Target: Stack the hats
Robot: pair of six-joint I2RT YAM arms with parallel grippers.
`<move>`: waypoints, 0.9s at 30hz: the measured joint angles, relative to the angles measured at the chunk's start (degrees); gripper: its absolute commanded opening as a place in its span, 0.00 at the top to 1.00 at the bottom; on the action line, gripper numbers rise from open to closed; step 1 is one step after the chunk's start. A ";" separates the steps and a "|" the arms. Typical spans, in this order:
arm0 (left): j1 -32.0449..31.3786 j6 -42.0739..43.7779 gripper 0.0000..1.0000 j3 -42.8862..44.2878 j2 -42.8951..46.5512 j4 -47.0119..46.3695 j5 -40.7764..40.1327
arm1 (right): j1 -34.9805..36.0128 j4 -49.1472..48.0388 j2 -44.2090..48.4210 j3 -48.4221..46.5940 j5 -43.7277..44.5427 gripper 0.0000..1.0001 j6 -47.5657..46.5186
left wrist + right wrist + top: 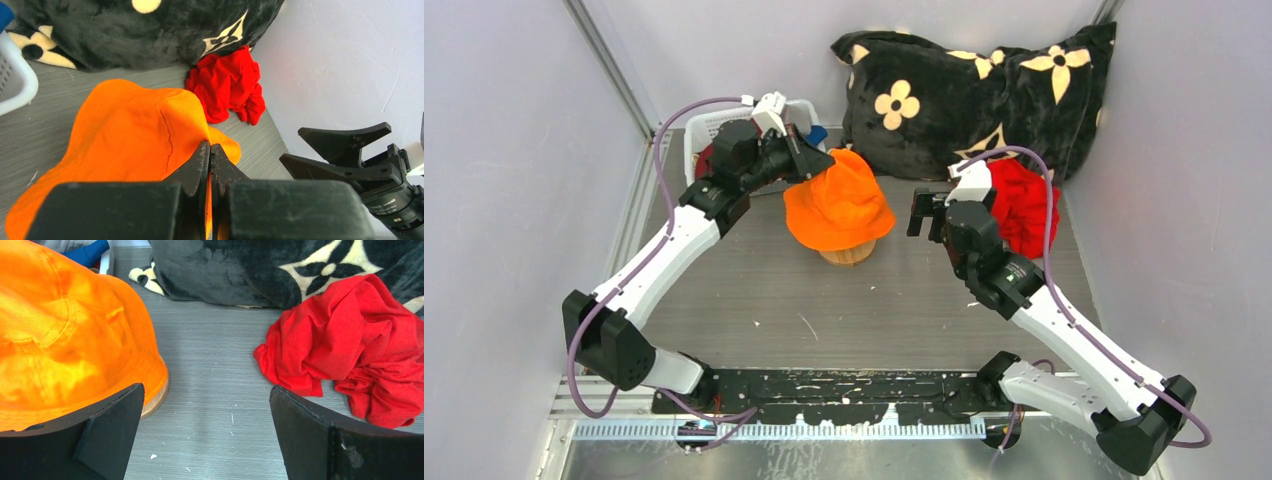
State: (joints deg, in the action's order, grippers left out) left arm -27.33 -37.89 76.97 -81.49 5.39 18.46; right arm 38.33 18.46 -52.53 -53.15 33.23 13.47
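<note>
Orange hat sits crown-up on the stand mid-counter. Only the stand's wooden base shows, under the brim.

Left claw: jaws pinched together on the orange hat's fabric at its back-left edge. The left wrist view shows a sliver of orange squeezed between the fingertips.

Right claw: jaws wide apart, holding nothing. It hangs just right of the orange hat and is not touching it. In the right wrist view bare counter shows between its fingers, with the orange hat at the left one and the red hat at the right one.

Red hat: crumpled heap on the counter at the right. Its far edge is against the foot of the cushion, and it lies apart from the orange hat.

Basket: white mesh, back left, behind the left arm. A dark red hat and a blue hat peek out, both mostly hidden by the arm.

Cushion: black plush with cream four-petal flowers and cream star-like shapes, leaning in the back right corner.

Writing: small white print on the right arm's wrist housing in the left wrist view, too small to read reliably. I see no labels on the hats.
</note>
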 measured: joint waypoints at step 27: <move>7.21 11.45 0.25 8.33 -3.87 3.82 -20.17 | -0.57 -3.58 -15.50 -12.63 -6.82 0.00 -3.26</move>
State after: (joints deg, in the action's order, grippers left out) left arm -20.12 -26.44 85.30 -85.36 9.21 -1.72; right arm 37.76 14.87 -68.03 -65.78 26.41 10.22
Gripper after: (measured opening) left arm 0.754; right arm 0.999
